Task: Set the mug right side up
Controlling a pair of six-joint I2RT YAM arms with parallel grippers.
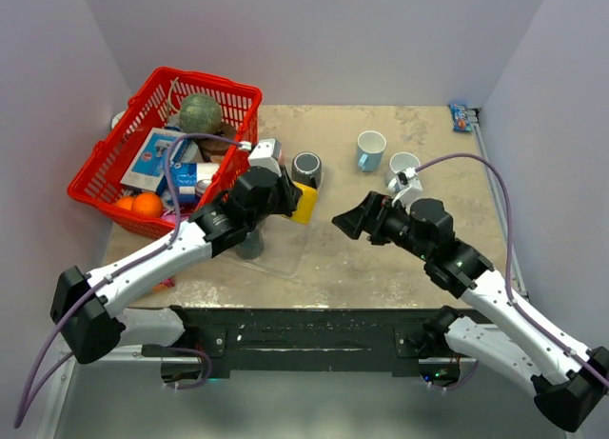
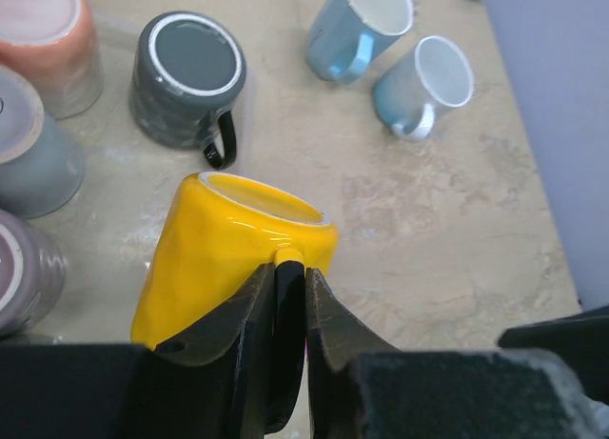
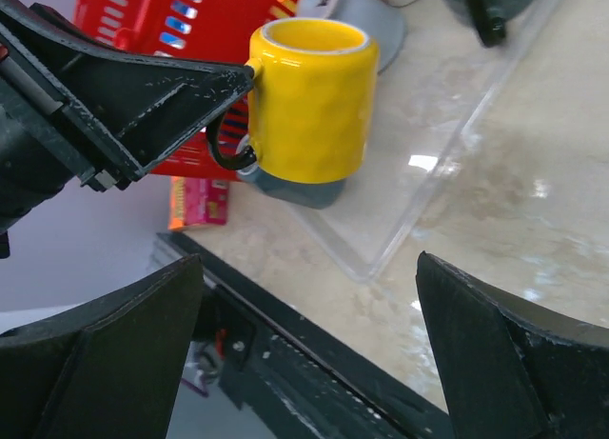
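Observation:
The yellow mug (image 1: 305, 204) with a black handle (image 2: 286, 325) hangs in the air over the clear tray (image 1: 285, 256). My left gripper (image 2: 290, 268) is shut on that handle, one finger on each side. In the right wrist view the mug (image 3: 312, 101) stands vertical, its pale-ringed end up, with the left gripper's fingers (image 3: 162, 96) at its left side. I cannot tell whether that end is the mouth or the base. My right gripper (image 3: 309, 263) is open and holds nothing, in the air and in front of the mug, to its right in the top view (image 1: 343, 222).
Upside-down mugs stand on the tray: dark grey (image 2: 186, 77), pink (image 2: 43, 39), grey (image 2: 29, 158), purple (image 2: 24, 268). Two blue mugs (image 1: 370, 150) (image 1: 403, 168) stand upright at the back right. A red basket (image 1: 105, 168) of groceries is at the left. A pink packet (image 3: 198, 203) lies near the front edge.

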